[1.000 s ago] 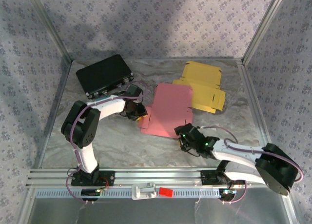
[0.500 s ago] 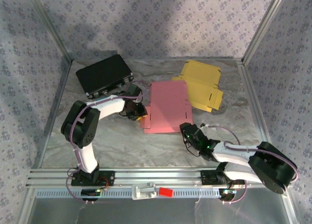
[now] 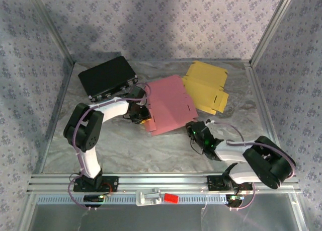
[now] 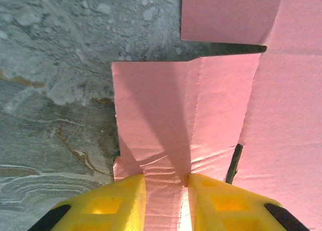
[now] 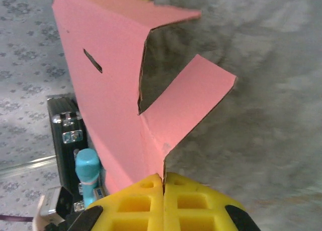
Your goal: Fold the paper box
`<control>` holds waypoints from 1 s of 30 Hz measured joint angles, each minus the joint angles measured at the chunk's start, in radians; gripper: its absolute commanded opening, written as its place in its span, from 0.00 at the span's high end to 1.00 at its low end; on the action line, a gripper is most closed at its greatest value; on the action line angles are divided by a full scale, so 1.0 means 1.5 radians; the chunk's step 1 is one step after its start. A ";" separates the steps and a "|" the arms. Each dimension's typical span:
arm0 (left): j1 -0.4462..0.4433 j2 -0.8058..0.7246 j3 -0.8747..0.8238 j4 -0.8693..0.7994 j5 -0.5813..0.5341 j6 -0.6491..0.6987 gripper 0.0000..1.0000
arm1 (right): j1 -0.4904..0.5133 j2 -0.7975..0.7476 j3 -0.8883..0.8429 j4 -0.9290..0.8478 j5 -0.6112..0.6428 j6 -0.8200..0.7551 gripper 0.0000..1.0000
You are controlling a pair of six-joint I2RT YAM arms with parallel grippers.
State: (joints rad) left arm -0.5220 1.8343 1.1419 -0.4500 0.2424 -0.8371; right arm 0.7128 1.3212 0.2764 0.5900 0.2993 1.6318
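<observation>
As seen from the top, one pink paper box sits on the worktop just right of the one black case, with one yellow blank farther right; its long axis runs away from the arms. Left wrist view: the left pincer, narrow, is over a case-side flap. Right wrist view: the right pincer, closed, grips the opposite corner.

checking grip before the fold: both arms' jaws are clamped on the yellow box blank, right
Wrong colour: only the right arm's jaws are clamped on the pink box blank, as both wrist views show. The yellow blank lies ungripped beside it.
</observation>
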 measured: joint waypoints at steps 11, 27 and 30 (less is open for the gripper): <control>-0.070 -0.217 0.115 -0.104 -0.173 0.108 0.44 | -0.040 -0.072 0.274 -0.254 -0.069 -0.002 1.00; -0.164 -0.487 0.005 0.055 -0.393 0.583 0.35 | -0.143 0.109 0.785 -0.477 -0.218 -0.032 1.00; -0.147 -0.534 -0.067 0.124 -0.400 0.641 0.34 | -0.154 0.129 0.878 -0.533 -0.236 -0.037 1.00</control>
State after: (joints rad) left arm -0.7422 1.0328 1.0412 -0.2634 -0.3580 0.1249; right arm 0.4824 1.5154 1.5936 -0.2089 -0.0547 1.5764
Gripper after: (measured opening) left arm 0.659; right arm 0.052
